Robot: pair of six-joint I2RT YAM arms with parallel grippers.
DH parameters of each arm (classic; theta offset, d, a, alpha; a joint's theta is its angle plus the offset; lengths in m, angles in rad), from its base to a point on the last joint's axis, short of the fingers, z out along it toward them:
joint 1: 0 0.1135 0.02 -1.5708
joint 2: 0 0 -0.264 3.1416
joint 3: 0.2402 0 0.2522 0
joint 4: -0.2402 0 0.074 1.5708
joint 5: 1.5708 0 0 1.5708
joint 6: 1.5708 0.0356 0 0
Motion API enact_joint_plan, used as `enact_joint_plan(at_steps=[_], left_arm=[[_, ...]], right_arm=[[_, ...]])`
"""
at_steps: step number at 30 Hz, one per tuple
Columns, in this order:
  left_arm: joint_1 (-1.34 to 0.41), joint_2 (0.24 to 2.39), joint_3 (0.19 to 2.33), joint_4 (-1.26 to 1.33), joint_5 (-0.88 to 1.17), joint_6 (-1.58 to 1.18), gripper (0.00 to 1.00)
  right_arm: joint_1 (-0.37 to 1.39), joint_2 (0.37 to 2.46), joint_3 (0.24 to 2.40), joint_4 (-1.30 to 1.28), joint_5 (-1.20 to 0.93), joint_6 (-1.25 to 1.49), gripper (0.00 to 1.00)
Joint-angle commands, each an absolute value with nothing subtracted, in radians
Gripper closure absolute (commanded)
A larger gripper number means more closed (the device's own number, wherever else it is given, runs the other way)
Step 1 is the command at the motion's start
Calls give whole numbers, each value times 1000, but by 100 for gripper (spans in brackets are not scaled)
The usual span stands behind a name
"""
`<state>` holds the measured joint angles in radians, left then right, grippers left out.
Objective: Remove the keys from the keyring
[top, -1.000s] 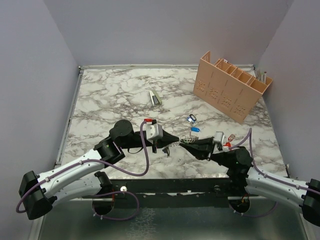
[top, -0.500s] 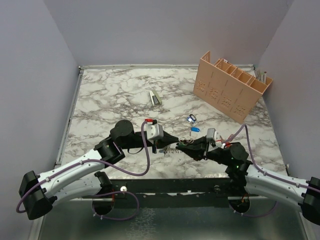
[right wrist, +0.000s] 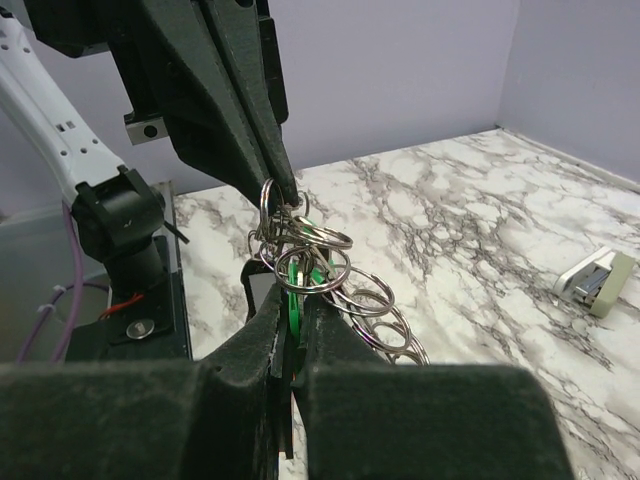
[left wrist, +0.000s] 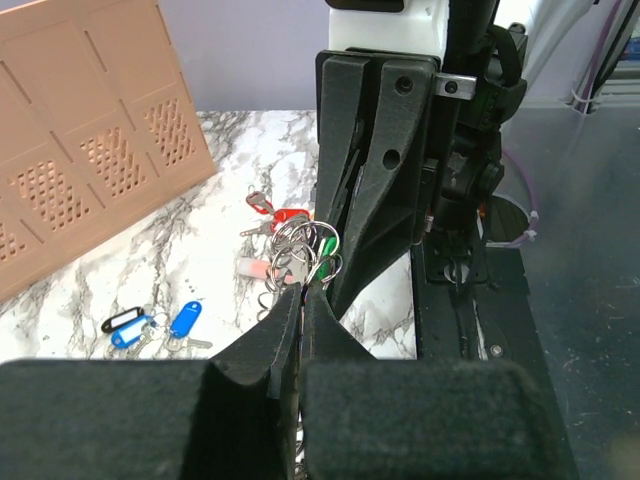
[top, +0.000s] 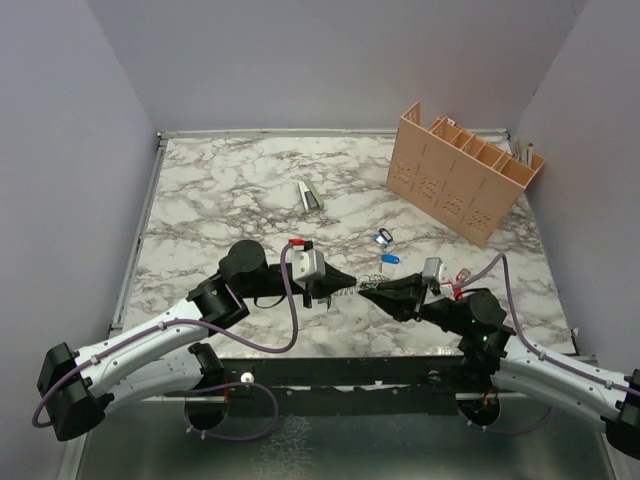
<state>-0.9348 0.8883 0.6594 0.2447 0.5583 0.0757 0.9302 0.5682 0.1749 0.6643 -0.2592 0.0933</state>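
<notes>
The keyring, a bunch of silver metal coils, hangs between my two grippers above the table's front middle. My left gripper is shut on the top of the keyring; its fingers come down from above in the right wrist view. My right gripper is shut on a green-headed key that hangs in the coils, also visible in the left wrist view. The two grippers meet tip to tip. Two blue-headed keys lie loose on the marble.
A tan slotted organiser stands at the back right. A small stapler-like object lies mid-table. A bunch with red tags lies by the right arm. The marble table's front edge is just below the grippers.
The right wrist shifted a little left, then back right. Both grippers kept their hold and the keyring stayed between them.
</notes>
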Motion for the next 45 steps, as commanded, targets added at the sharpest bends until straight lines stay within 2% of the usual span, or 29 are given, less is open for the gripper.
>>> enact_joint_plan(at_steps=[1,18,29,32,38,45], left_arm=[[-928,876,663,270,628,100,100],[-929,948,723,135,733,164,100],[-1000,989,782,-72,611,293,100],[-1000,964,765,-13,579,254,100],[-996,873,652,267,486,65,100],[-996,890,603,369,425,-143,100]], right_arm=[[928,521,210,603,-224,80,99],[928,416,244,520,-224,82,99],[929,384,288,437,-241,68,99],[929,393,284,428,-256,62,99],[929,390,229,478,-228,60,99],[930,421,232,470,-244,51,99]])
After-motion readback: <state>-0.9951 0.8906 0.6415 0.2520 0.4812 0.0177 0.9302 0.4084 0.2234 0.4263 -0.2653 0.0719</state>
